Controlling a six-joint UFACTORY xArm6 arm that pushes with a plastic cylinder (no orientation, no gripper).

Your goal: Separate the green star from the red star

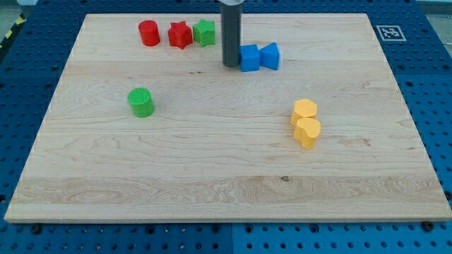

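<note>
The green star (205,32) sits near the view's top, touching the right side of the red star (180,34). A red cylinder (149,33) stands just left of the red star, a small gap apart. My rod comes down from the view's top, and my tip (232,65) rests on the board. The tip is below and to the right of the green star, and touches the left side of a blue cube (249,58).
A blue block (270,56) with a pointed shape touches the blue cube's right side. A green cylinder (141,102) stands at the left middle. Two yellow blocks (304,110) (308,132) sit together at the right middle. The wooden board (212,176) lies on a blue perforated table.
</note>
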